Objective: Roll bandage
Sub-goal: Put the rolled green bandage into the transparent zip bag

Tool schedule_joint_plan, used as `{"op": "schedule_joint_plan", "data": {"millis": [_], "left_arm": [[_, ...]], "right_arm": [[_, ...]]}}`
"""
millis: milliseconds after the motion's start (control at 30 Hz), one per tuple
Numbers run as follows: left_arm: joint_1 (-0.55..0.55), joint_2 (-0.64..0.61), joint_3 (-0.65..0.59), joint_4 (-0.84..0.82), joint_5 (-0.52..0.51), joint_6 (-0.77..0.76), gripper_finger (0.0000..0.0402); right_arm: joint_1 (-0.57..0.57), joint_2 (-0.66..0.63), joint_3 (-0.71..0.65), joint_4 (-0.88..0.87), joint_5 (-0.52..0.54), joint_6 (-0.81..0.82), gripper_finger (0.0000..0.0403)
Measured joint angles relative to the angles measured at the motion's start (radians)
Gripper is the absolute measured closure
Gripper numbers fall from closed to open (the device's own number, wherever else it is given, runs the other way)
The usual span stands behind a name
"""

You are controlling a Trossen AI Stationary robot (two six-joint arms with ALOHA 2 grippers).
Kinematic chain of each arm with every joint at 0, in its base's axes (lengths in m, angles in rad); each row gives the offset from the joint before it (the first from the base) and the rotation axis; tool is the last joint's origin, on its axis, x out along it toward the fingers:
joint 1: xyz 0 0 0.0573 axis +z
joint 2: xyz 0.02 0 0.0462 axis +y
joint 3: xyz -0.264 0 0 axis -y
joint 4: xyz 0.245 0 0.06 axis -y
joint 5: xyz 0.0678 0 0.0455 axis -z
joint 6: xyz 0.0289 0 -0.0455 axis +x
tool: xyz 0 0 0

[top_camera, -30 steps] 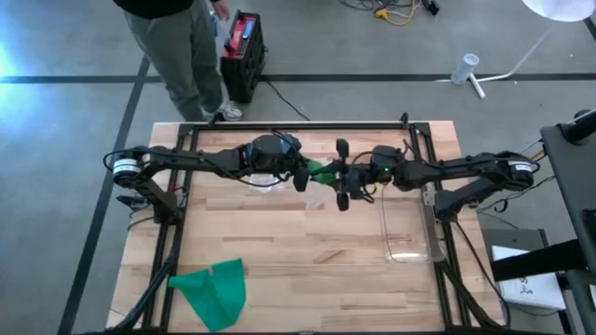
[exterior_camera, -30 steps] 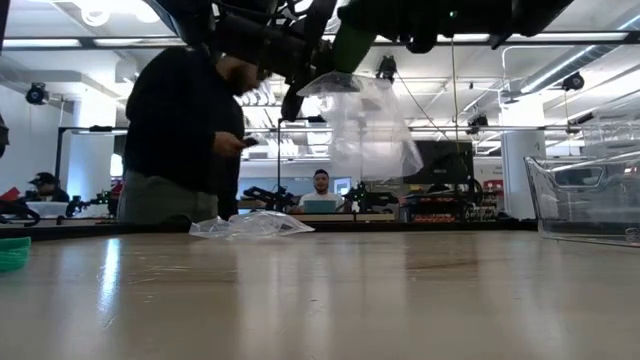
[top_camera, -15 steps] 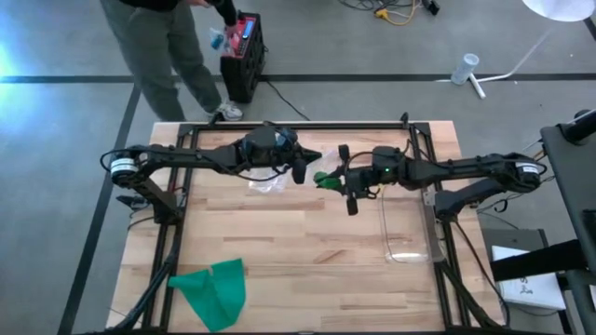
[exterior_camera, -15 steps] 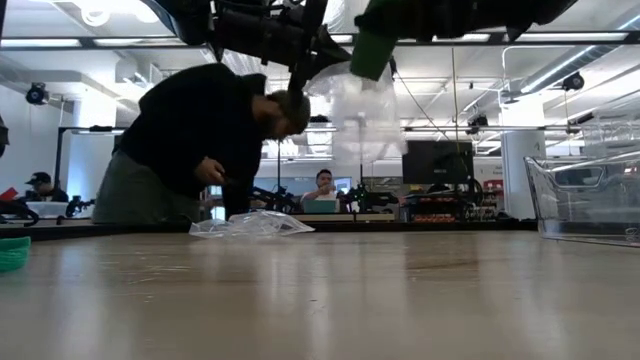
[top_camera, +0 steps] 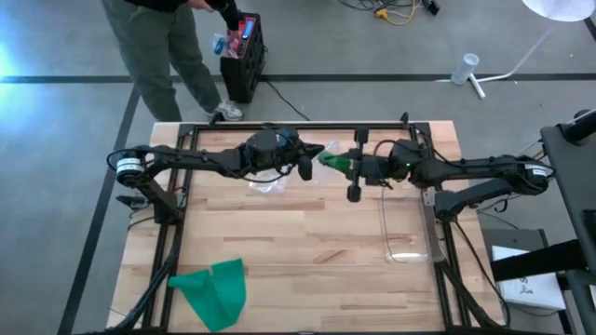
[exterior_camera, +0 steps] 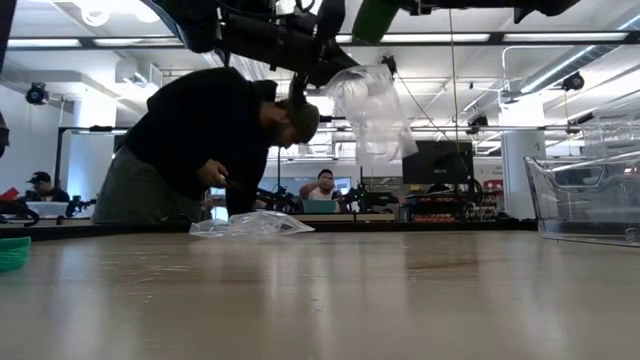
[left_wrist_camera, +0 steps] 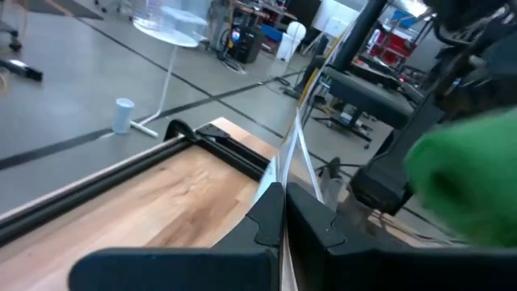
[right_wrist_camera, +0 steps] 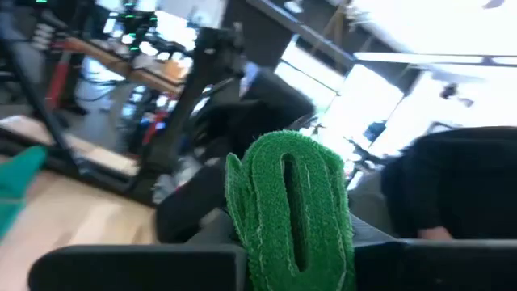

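While both arms hover above the table's [top_camera: 307,233] far middle, the right pincer [top_camera: 346,164] pinches a rolled green bandage [right_wrist_camera: 289,210], and the left pincer [top_camera: 307,160], pressed together, grips a clear plastic bag [exterior_camera: 372,115] just beside it.

Fuzzy green cloth bandage roll [right_wrist_camera: 291,214], crinkled clear plastic bag [exterior_camera: 370,110], pale smooth wooden table [top_camera: 307,242].

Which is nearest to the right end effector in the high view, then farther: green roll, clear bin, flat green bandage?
1. Green roll, held in the right end effector.
2. Clear bin, on the table's right side.
3. Flat green bandage, at the near-left corner.
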Motion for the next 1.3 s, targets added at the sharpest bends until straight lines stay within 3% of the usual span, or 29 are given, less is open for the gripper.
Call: {"op": "schedule_joint_plan", "data": {"millis": [200, 467, 900, 1033, 1300], "left_arm": [[-0.018, 0.042, 0.0, 0.031, -0.007, 0.103, 0.0401], [-0.049, 0.01, 0.0, -0.022, -0.002, 0.245, 0.0401], [-0.046, -0.078, -0.001, -0.172, -0.009, 0.29, 0.0401], [-0.045, -0.095, 0.0, -0.184, -0.031, 0.328, 0.0401], [-0.072, -0.08, -0.013, -0.197, -0.028, 0.442, 0.0401]], "right_arm": [[-0.004, 0.072, 0.002, 0.13, 0.024, -0.087, 0.0359], [-0.011, 0.092, 0.001, 0.072, 0.025, -0.113, 0.0359], [0.002, 0.055, 0.006, -0.064, 0.007, 0.016, 0.0359], [0.024, 0.039, 0.058, -0.066, -0.04, 0.023, 0.0359], [0.023, 0.069, 0.137, -0.07, -0.005, -0.052, 0.0359]]}}
